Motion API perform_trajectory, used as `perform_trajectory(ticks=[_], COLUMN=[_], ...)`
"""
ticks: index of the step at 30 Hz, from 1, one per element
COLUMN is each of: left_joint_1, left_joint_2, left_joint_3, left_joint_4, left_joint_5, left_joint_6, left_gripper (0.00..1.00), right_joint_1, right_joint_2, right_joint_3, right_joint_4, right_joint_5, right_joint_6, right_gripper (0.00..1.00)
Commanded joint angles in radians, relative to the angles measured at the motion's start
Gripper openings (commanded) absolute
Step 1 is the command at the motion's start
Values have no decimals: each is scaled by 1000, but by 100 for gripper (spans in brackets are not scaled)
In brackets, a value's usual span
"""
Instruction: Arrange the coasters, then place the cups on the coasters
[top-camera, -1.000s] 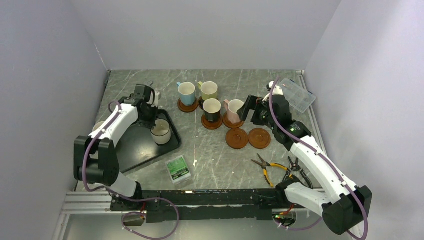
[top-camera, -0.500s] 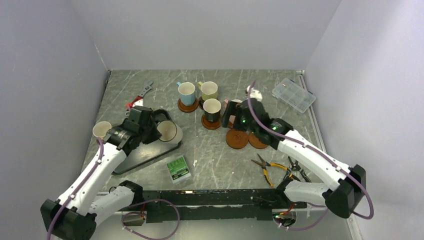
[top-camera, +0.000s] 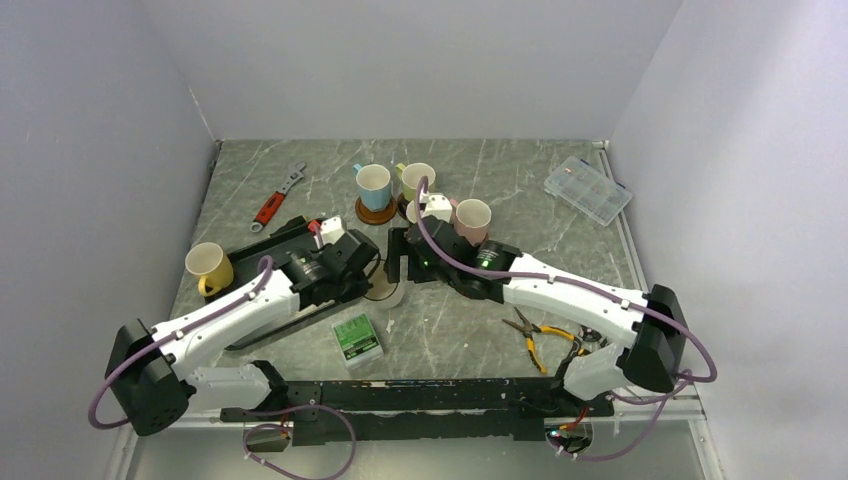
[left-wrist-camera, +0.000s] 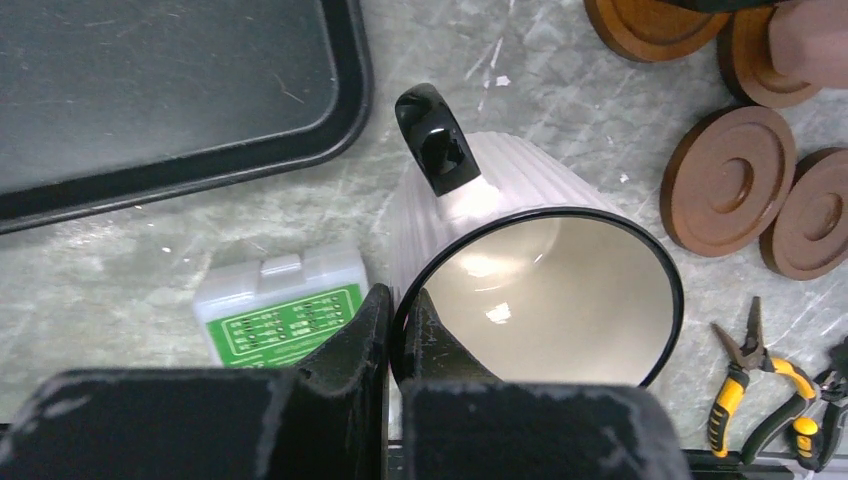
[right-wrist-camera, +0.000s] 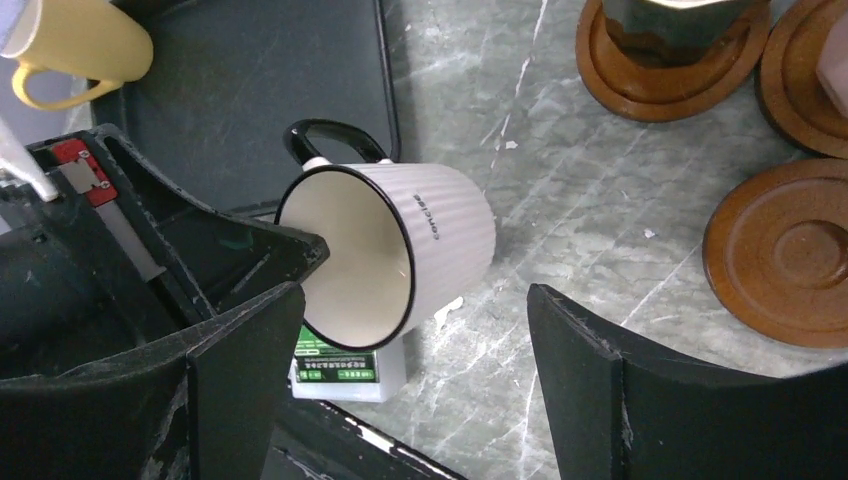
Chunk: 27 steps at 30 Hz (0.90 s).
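A white ribbed cup (left-wrist-camera: 500, 230) with a black rim and handle hangs tilted above the table, and my left gripper (left-wrist-camera: 397, 330) is shut on its rim. My right gripper (right-wrist-camera: 415, 380) stands open just short of that white cup (right-wrist-camera: 400, 250), touching nothing. Two bare coasters (left-wrist-camera: 727, 180) (left-wrist-camera: 815, 215) lie side by side to the right. The light blue cup (top-camera: 373, 185) stands on a coaster (top-camera: 376, 212). The olive cup (top-camera: 417, 180) and pink cup (top-camera: 472, 218) stand nearby. A dark cup sits on a coaster (right-wrist-camera: 650, 85). The yellow cup (top-camera: 208, 265) rests on the tray.
A black tray (left-wrist-camera: 170, 90) lies at the left. A green-labelled box (top-camera: 356, 337) sits under the grippers near the front. Pliers (top-camera: 540, 335) lie front right, a red-handled wrench (top-camera: 280, 195) back left, a clear plastic case (top-camera: 588, 190) back right.
My left arm has carried the white cup off the tray and rightward to the table's middle. My right arm has swung left from the pink cup to meet it.
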<state>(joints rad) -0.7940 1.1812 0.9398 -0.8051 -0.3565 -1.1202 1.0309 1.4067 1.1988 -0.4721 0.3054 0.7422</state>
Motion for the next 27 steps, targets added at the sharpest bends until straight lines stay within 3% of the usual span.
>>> perform_trajectory(ticks=[1, 9, 14, 18, 19, 21, 24, 27], left_joint_1=[-51, -86, -89, -91, -91, -91, -90, -90], left_joint_2=[1, 3, 3, -24, -29, -42, -82, -130], left_joint_3=[74, 54, 49, 11, 5, -3, -17, -59], left_joint_4=[97, 152, 163, 216, 222, 237, 250, 343], left_joint_5=[-103, -125, -113, -65, -50, -20, 25, 113], left_joint_6=[-124, -176, -179, -171, -161, -126, -63, 39], left_gripper=[3, 3, 3, 3, 4, 13, 38, 58], right_joint_1=[17, 23, 22, 19, 15, 4, -28, -71], right_joint_2=[42, 117, 157, 174, 173, 163, 108, 18], right_joint_3=[48, 47, 81, 98, 100, 100, 65, -8], right_joint_4=[-49, -109, -134, -145, -147, -153, -137, -43], right_joint_5=[101, 190, 223, 252, 259, 265, 263, 177], right_joint_6=[41, 60, 50, 43, 44, 36, 3, -153], right_gripper=[83, 61, 38, 4, 0, 0, 0, 0])
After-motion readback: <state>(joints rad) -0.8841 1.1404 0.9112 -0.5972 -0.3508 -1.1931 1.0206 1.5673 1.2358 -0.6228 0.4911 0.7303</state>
